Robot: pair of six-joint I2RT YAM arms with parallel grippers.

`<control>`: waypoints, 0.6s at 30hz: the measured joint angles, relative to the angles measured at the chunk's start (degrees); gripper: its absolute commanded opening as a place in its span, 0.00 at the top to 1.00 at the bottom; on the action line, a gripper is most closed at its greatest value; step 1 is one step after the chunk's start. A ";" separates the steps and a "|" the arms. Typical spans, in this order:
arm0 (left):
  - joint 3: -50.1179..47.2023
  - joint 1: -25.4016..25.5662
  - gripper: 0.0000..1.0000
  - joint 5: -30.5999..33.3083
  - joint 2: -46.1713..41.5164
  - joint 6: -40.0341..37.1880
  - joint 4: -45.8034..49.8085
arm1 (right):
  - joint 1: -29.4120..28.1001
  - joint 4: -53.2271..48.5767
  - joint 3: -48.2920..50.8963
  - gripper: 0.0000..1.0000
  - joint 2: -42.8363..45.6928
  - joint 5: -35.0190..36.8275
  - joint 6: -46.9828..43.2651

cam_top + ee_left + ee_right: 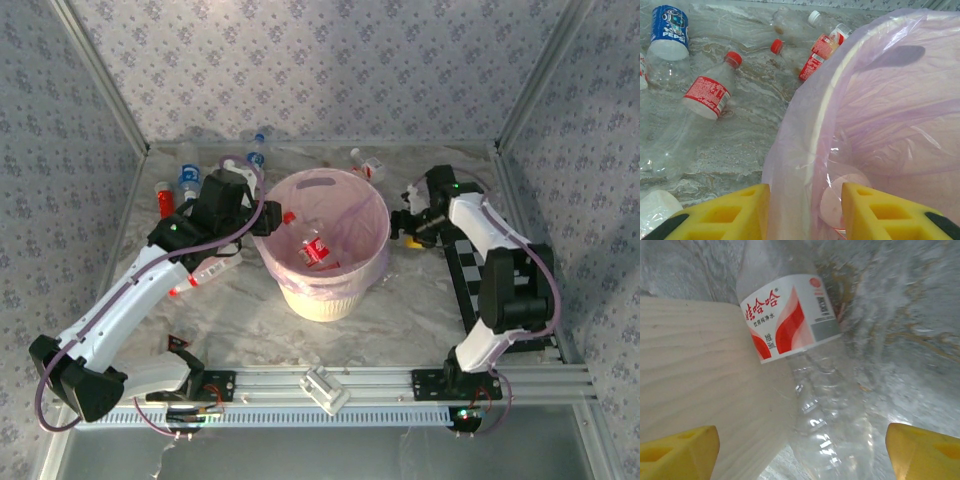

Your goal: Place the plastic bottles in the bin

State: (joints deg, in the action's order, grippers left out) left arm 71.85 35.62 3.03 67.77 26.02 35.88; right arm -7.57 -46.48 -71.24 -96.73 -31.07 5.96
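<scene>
Right wrist: bottle [790, 320], cut off below, is framed by spread right gripper [801, 450]; left gripper [805, 210], partly shut, is set astride bin [823, 110] rim.

Top cam overhead — L wrist shares bin [330, 295]

A translucent pink bag [880, 100] is seen lining the round cream-white plastic bin [330, 305]. The table top [400, 310] is veined grey and white like marble. A clear plastic bottle [790, 315] is labelled red and white; a second clear bottle [705, 95] is capped and labelled red.
</scene>
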 measured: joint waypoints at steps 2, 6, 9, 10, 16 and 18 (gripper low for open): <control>-0.42 0.00 0.57 -0.02 -0.55 0.00 0.07 | -1.40 1.07 0.35 0.07 -1.66 -0.31 0.04; -0.98 0.00 0.57 -0.22 -1.49 0.00 0.13 | -2.49 3.45 0.98 0.03 -3.43 -0.26 0.44; -1.05 0.00 0.57 -0.22 -1.79 0.00 0.28 | -2.95 5.44 1.16 0.03 -5.22 -0.24 0.90; -1.05 0.00 0.57 -0.20 -1.86 0.00 0.31 | -3.10 6.21 1.38 0.03 -5.79 -0.22 1.11; -1.22 0.00 0.57 -0.22 -3.28 0.00 0.35 | -3.50 11.43 4.17 0.05 -6.82 -0.02 2.84; -1.20 0.00 0.58 -0.22 -3.61 0.00 0.33 | -3.61 12.87 5.03 0.07 -7.43 -0.04 3.65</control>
State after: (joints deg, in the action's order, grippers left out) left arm 70.65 35.62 2.81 64.16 26.02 36.21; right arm -11.18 -33.61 -66.22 -104.16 -31.11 9.61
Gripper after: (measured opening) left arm 0.425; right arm 0.944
